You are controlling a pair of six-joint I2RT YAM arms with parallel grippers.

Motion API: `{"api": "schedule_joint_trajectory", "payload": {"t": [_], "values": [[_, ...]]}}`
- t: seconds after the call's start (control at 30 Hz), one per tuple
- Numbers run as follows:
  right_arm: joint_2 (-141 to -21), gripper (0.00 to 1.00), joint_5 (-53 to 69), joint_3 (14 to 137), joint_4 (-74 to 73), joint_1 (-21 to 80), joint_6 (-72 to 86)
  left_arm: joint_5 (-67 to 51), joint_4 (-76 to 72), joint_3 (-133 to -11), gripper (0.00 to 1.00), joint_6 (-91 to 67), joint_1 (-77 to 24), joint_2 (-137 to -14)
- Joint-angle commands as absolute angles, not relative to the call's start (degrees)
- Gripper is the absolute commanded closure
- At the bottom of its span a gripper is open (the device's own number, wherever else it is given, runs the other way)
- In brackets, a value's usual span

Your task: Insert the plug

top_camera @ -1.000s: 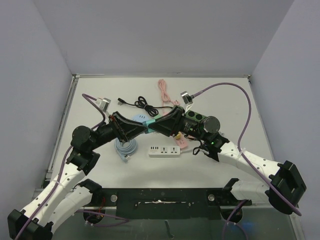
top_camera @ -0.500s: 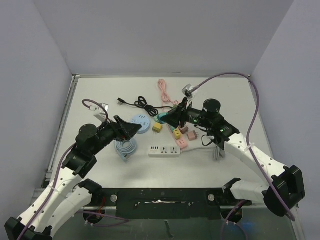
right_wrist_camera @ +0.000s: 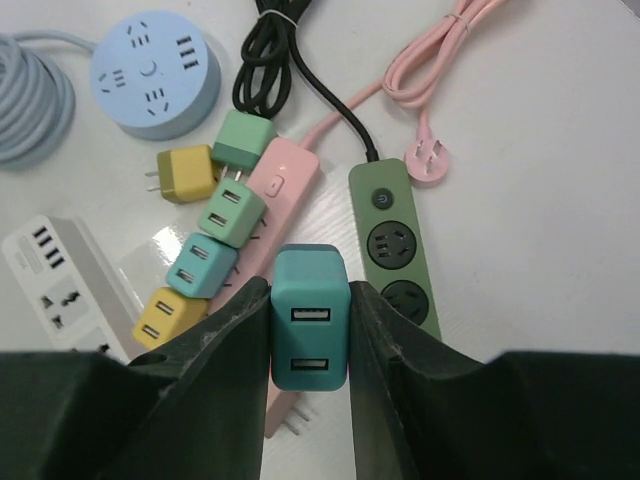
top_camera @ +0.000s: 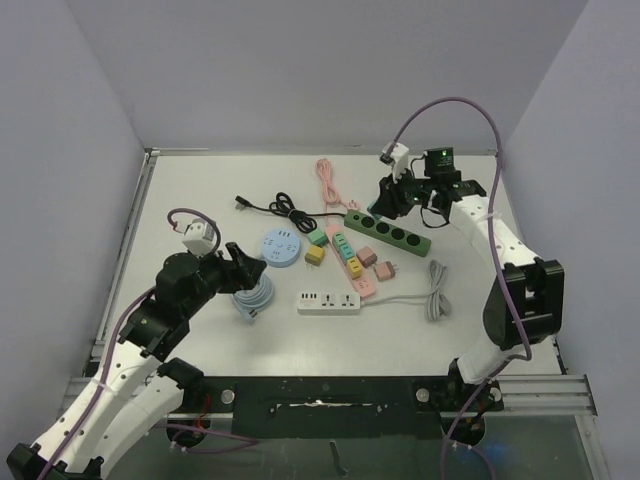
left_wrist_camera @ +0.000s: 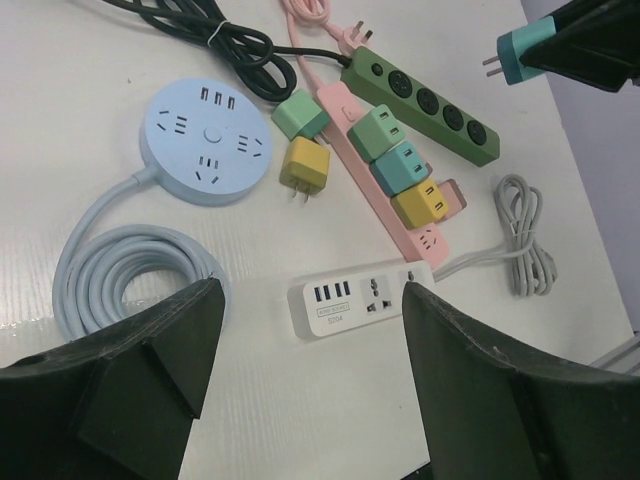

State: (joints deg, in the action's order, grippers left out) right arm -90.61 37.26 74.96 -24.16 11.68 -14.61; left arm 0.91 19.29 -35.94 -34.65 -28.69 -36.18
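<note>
— Nearest first?
— Left jaws, low by the arm bases: spread wide, empty, hanging over the coiled blue lead (left_wrist_camera: 120, 270) and the white strip (left_wrist_camera: 355, 300).
— And the plug?
— Farther back: teal plug (right_wrist_camera: 310, 330), clamped between the right jaws, held aloft above the pink strip (right_wrist_camera: 285, 190) and the green strip (right_wrist_camera: 395, 250). Touches neither.
— Step in hand?
— Looks like carry and line-up, insertion not yet done. Next probably calls for choosing a free socket, likely on the green strip, squaring the prongs over it, then pressing straight down.
— Anything hard to make out?
— Prongs out of sight from the right wrist, seen only small from the left wrist. No telling the intended socket. Near ends of both strips hidden behind the right jaws.
</note>
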Motion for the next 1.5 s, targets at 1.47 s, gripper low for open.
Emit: {"api": "schedule_joint_trajectory", "payload": {"t": [1.47], "values": [[-123.81, 0.98, 25.43, 99.76, -41.69, 14.81, -42.02, -1.91, 7.94, -33.13, 0.3, -31.9, -28.21, -41.22]]}}
